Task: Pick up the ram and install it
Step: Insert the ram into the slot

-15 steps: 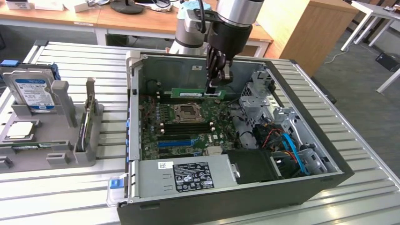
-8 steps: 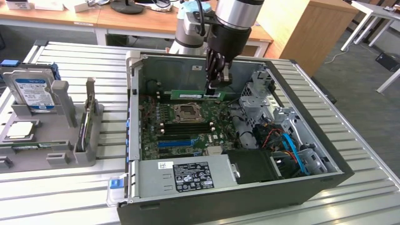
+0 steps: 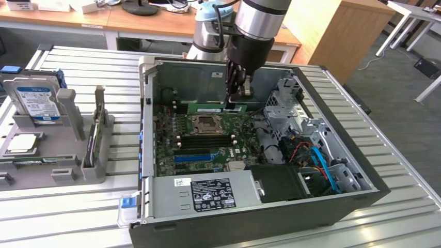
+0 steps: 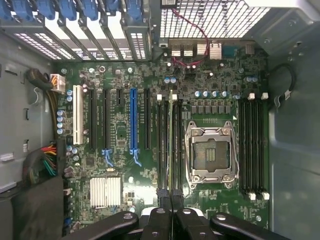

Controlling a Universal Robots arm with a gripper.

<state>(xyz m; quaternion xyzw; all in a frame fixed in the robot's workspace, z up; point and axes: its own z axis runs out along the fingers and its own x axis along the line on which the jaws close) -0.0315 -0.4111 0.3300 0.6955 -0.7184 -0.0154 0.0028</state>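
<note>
At the exterior view's left, a grey rack (image 3: pixel 69 103) on the counter (image 3: pixel 82 57) stands spare parts on edge, a hard drive (image 3: pixel 34 101) among them, likely so each can be taken from above. Just beside it lies the case (image 3: pixel 146 103), open side up. This puts the motherboard (image 3: pixel 169 150) flat, with its slots facing the arm.

The ram (image 3: pixel 205 109) is held up above the near side of the socket (image 3: pixel 205 123) in the exterior view. It hangs with a long edge down and runs along the memory slots there. The pincer (image 3: pixel 236 105) hangs vertical over the ram's end toward the exterior view's right.

In the wrist view the fingers (image 4: pixel 161 215) are drawn almost together, pinching the ram (image 4: pixel 171 140). The ram shows there as a thin green line parallel to the black slots (image 4: pixel 161 145) beside the socket. As I read it, gripping the upper edge leaves the contacts underneath free and keeps the stick square to its slot. It is not seated yet but still above the slot.

Toward the exterior view's right, the drive cage (image 3: pixel 286 101) and cables (image 3: pixel 320 160) are well apart from the pincer.
</note>
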